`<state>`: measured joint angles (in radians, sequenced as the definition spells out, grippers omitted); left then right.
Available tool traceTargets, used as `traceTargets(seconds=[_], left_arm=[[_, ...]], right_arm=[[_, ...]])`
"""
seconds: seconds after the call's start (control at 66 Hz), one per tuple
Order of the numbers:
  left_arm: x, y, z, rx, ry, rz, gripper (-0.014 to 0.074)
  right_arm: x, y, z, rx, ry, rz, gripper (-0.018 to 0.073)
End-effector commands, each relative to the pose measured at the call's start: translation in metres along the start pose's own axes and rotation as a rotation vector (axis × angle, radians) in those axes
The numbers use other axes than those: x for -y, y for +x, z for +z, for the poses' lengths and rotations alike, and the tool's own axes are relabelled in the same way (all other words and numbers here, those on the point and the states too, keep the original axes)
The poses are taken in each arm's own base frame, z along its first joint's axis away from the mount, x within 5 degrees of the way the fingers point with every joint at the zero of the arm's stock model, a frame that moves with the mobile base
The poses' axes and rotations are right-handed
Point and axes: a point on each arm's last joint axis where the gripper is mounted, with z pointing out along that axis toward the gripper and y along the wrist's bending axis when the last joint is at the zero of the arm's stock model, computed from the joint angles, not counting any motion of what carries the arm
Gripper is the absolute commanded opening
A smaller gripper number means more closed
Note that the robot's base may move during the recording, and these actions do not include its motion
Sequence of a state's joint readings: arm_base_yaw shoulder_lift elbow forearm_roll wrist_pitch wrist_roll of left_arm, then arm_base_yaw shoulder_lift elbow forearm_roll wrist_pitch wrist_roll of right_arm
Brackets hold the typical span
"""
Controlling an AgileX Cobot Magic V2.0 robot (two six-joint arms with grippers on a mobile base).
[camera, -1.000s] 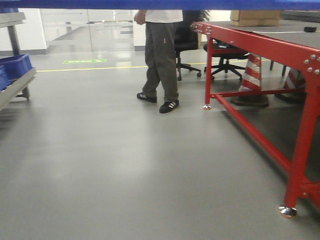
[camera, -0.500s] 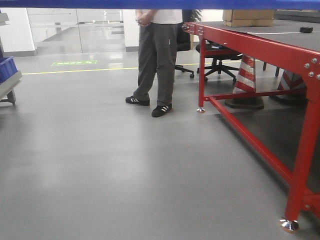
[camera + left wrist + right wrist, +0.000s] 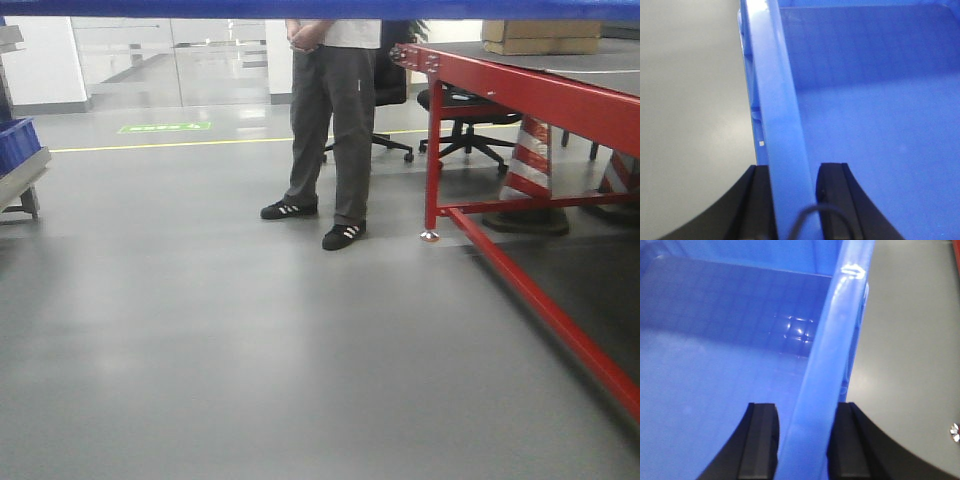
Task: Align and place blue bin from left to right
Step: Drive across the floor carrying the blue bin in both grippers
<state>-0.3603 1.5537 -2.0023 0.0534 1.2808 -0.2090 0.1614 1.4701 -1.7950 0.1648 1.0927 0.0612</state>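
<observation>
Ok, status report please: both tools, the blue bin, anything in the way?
Left tool shut on rim of large bright-blue plastic bin. Right tool shut on opposite rim. Standing person in grey trousers ahead, red metal-framed table to the right.

The blue bin [image 3: 320, 8], seemingly just its rim, hides the person [image 3: 335, 110] from the chest up
</observation>
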Motion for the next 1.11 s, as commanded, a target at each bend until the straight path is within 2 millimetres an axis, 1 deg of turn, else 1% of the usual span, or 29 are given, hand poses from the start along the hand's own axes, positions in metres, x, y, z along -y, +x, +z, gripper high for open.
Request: traceTargets(seconds=[0.0,1.091], left_arm=[[0.0044,-0.0067,-0.0211,0.106,0.047,0.013,-0.0111],[0.0042,-0.0067,-0.0211,0.107,0.046,0.014,-0.0111]], right_arm=[[0.0031,-0.0106,-0.0100,0.118,0.031,-0.022,-0.0069],[0.0031,-0.0106,-0.0100,0.118,0.031,-0.022,-0.0069]])
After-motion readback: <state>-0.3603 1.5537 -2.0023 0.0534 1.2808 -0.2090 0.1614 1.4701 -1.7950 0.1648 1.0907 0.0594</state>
